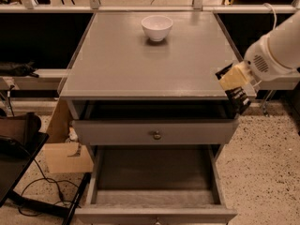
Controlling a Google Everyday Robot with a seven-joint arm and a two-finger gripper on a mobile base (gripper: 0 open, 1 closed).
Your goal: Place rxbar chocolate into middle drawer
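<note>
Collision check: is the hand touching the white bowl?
Apart. The camera view shows the hand beside the table, right front, far from the white bowl.

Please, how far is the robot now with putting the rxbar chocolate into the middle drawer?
Done: the middle drawer is pulled open, and nothing lies in its tray. In hand: the gripper, at the front right corner of the table, is shut on the rxbar chocolate, held clear of the tabletop. Left: bring the bar down over the open drawer and let it go inside.

A white bowl [156,27] sits near the grey tabletop's [117,64] back edge, cardboard box [65,156] below left.
</note>
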